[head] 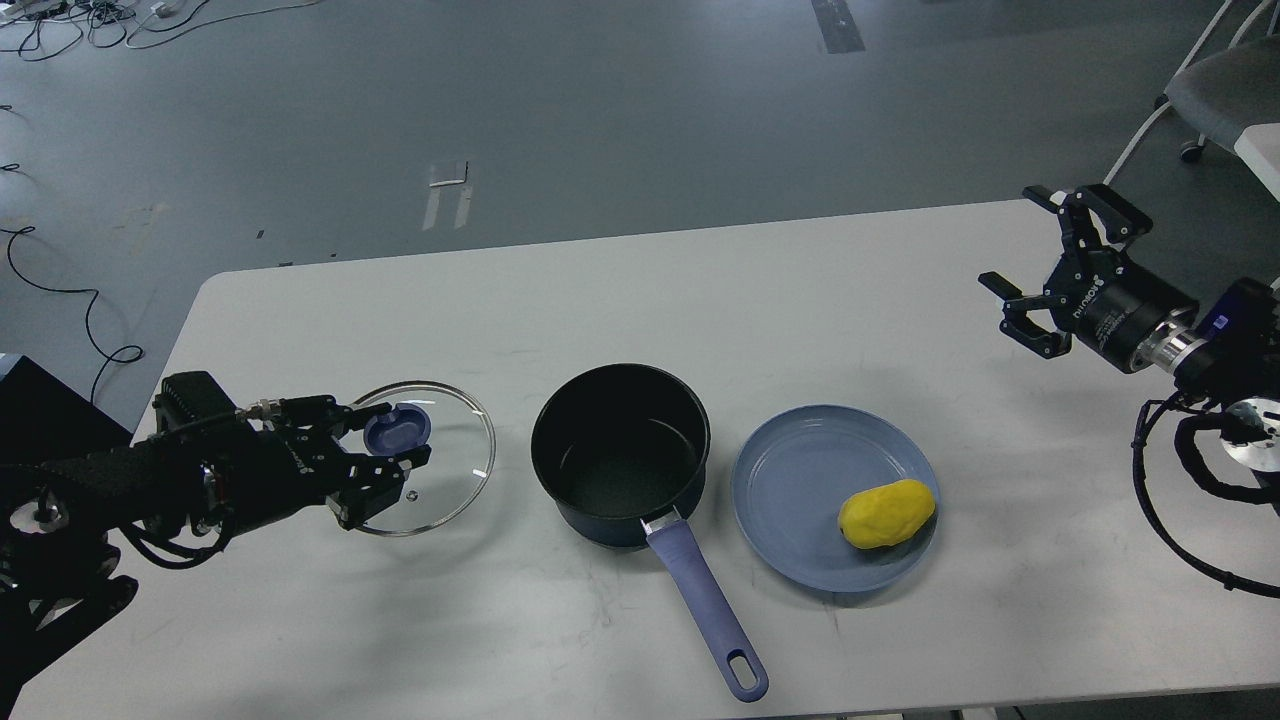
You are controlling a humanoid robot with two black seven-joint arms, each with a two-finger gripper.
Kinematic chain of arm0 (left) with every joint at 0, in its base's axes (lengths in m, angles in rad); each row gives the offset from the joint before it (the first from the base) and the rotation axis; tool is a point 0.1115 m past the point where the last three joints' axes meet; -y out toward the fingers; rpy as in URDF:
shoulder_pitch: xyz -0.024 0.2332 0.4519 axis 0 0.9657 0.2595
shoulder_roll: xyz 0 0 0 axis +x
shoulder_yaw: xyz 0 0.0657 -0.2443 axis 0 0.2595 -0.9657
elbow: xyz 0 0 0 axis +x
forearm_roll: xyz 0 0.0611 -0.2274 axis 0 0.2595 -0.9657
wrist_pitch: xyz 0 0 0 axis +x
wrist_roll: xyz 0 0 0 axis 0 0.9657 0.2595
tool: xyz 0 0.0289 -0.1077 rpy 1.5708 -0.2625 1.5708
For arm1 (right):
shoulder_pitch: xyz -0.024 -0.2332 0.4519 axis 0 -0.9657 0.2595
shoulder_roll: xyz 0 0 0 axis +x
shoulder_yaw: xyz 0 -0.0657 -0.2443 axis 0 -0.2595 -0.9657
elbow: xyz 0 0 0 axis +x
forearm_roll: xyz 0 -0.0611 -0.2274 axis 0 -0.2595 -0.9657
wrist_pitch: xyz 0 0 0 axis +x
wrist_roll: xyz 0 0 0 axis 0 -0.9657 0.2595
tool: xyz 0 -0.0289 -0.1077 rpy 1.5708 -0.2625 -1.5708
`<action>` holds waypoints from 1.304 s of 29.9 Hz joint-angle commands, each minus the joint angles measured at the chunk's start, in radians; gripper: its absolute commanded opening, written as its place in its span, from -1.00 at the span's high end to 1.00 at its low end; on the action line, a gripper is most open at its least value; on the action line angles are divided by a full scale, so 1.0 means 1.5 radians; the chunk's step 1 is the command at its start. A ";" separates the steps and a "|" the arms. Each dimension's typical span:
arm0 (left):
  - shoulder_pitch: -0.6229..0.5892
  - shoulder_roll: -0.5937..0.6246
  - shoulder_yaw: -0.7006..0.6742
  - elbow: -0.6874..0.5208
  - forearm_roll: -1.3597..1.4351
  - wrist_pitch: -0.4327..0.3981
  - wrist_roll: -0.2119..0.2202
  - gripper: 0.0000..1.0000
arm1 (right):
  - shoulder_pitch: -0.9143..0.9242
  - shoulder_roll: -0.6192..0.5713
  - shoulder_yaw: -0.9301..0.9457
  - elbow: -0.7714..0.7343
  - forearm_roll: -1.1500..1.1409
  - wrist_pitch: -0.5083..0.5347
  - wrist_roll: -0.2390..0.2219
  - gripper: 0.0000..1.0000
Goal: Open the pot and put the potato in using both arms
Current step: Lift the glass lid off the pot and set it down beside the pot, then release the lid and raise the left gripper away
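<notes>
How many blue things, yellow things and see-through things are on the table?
Blue: 2, the pot with its handle and the plate
Yellow: 1, the potato
See-through: 1, the glass lid (its knob is blue)
Total: 4

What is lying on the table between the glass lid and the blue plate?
In the head view, the open pot stands between the glass lid and the blue plate. Its handle points toward the table's near edge. Nothing else lies in that stretch.
</notes>
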 commanded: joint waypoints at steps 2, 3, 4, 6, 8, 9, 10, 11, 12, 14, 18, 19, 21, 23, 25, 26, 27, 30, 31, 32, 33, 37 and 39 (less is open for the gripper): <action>0.013 -0.004 0.001 0.041 0.000 0.003 0.000 0.33 | -0.003 0.000 0.000 0.000 -0.001 0.000 0.000 -1.00; 0.016 -0.009 0.001 0.055 0.000 0.008 0.000 0.32 | -0.003 0.000 0.000 0.000 -0.001 0.000 0.000 -1.00; 0.017 -0.014 0.001 0.062 0.000 0.011 0.000 0.32 | -0.003 0.000 0.000 0.001 -0.001 0.000 0.000 -1.00; 0.023 -0.025 0.001 0.080 0.000 0.022 0.000 0.31 | -0.004 -0.002 0.000 0.003 -0.003 0.000 0.000 -1.00; 0.032 -0.027 0.001 0.096 0.000 0.032 0.000 0.30 | -0.004 -0.003 0.000 0.002 -0.004 0.000 0.000 -1.00; 0.038 -0.028 0.001 0.101 -0.001 0.039 0.000 0.28 | -0.004 -0.003 0.000 0.003 -0.004 0.000 0.000 -1.00; 0.041 -0.028 0.001 0.102 -0.002 0.041 0.000 0.27 | -0.004 -0.003 0.000 0.003 -0.004 0.000 0.000 -1.00; 0.045 -0.032 0.000 0.107 -0.004 0.044 0.000 0.23 | -0.004 -0.003 0.001 0.003 -0.004 0.000 0.000 -1.00; 0.046 -0.033 0.001 0.110 -0.007 0.046 0.000 0.21 | -0.004 -0.002 0.000 0.003 -0.004 0.000 0.000 -1.00; 0.053 -0.037 0.001 0.115 -0.016 0.051 0.000 0.15 | -0.004 -0.002 0.000 0.003 -0.004 0.000 0.000 -1.00; 0.056 -0.037 0.001 0.129 -0.018 0.053 0.000 -0.08 | -0.004 -0.003 0.000 0.003 -0.004 0.000 0.000 -1.00; 0.056 -0.038 0.001 0.129 -0.018 0.053 0.000 -0.13 | -0.004 -0.003 0.000 0.003 -0.004 0.000 0.000 -1.00; 0.060 -0.038 0.003 0.129 -0.024 0.056 0.000 -0.43 | -0.004 -0.003 0.000 0.003 -0.004 0.000 0.000 -1.00; 0.061 -0.039 0.003 0.130 -0.032 0.060 0.000 -0.59 | -0.003 -0.004 0.000 0.003 -0.004 0.000 0.000 -1.00; 0.062 -0.041 0.003 0.131 -0.035 0.060 0.000 -0.63 | -0.003 -0.004 0.001 0.003 -0.004 0.000 0.000 -1.00; 0.063 -0.041 0.004 0.131 -0.035 0.060 0.000 -0.64 | -0.002 -0.005 0.000 0.003 -0.004 0.000 0.000 -1.00; 0.065 -0.041 0.003 0.131 -0.036 0.060 0.000 -0.66 | -0.002 -0.005 0.000 0.003 -0.004 0.000 0.000 -1.00; 0.072 -0.040 0.001 0.130 -0.042 0.062 0.000 -0.87 | -0.001 -0.007 0.001 0.004 -0.004 0.000 0.000 -1.00; 0.073 -0.039 0.001 0.129 -0.047 0.062 0.000 -0.92 | 0.000 -0.008 0.000 0.003 -0.004 0.000 0.000 -1.00; 0.072 -0.035 0.000 0.126 -0.063 0.062 0.000 -0.94 | 0.002 -0.008 0.000 0.004 -0.005 0.000 0.000 -1.00; 0.071 -0.031 -0.002 0.120 -0.075 0.062 0.000 -0.95 | 0.004 -0.009 0.000 0.005 -0.005 0.000 0.000 -1.00; 0.033 0.019 -0.006 0.035 -0.267 0.044 0.000 -0.95 | 0.040 -0.055 0.000 0.043 -0.082 0.000 0.000 -1.00; 0.008 0.038 -0.004 0.005 -0.349 0.020 0.000 -0.95 | 0.064 -0.074 0.000 0.063 -0.139 0.000 0.000 -1.00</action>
